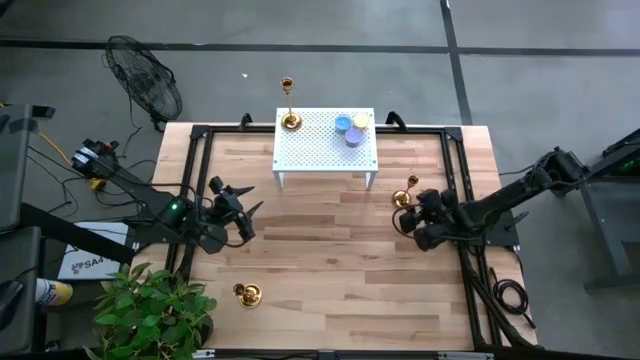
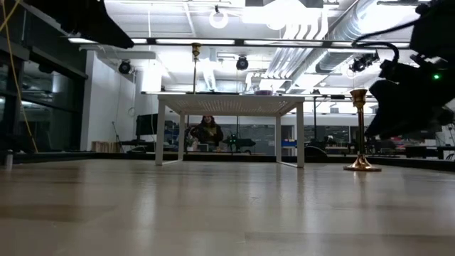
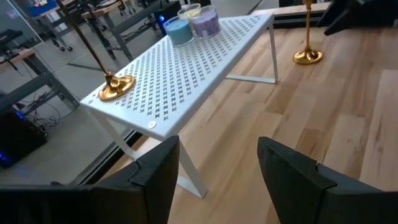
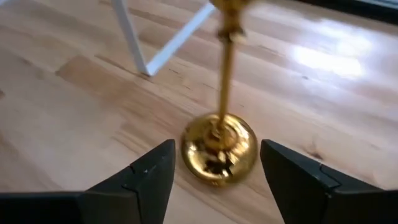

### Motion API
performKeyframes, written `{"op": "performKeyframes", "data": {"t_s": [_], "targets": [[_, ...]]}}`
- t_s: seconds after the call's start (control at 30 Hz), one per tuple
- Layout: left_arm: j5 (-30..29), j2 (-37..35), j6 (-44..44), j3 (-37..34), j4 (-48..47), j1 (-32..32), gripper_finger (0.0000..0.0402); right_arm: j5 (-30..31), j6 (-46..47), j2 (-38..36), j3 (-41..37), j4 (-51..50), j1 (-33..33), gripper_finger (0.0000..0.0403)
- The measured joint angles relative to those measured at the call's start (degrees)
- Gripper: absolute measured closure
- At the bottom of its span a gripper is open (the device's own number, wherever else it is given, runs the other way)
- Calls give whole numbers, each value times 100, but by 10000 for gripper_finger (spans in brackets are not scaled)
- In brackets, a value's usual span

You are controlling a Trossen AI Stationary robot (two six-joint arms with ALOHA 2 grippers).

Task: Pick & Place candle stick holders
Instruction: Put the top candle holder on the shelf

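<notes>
Candle stick holders are three here, spread over the wooden tabletop (image 1: 330, 250) and the white perforated stand (image 1: 325, 150) at upper centre of the high view. One holder (image 1: 289, 118) stands on the stand's left corner, beside the small candles (image 1: 351, 128) at its right end. A second holder (image 1: 246, 294) sits at lower left of the tabletop, near the potted plant (image 1: 150, 310); whether it stands or lies cannot be told. The third holder (image 4: 220, 146) stands upright at right of centre, just ahead of the right gripper (image 4: 214, 177).

The step in hand looks like the right arm's work on that third holder. In its wrist view the fingers are spread wide, one on each side of the round base, touching nothing. To do it well, the gripper probably needs to centre on the thin stem rather than the flared base, move forward until the stem sits between the fingers, and close squarely. The piece is tall and narrow, so a glancing touch could tip it. A slow, level approach seems safest.

The left gripper (image 3: 214, 165) waits at centre left of the tabletop, fingers apart and empty, facing the stand.
</notes>
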Motion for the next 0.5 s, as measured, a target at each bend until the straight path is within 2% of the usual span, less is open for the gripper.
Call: {"op": "performKeyframes", "data": {"t_s": [0.17,0.4,0.5], "targets": [[12,-16,-99,-76,-7,-2,190,280,-732,0,0,649,-209,171],[13,-16,-101,-77,-22,0,190,521,-732,0,0,804,-766,171],[13,-16,-100,-77,-24,-2,190,556,-1028,0,0,1116,-985,171]]}}
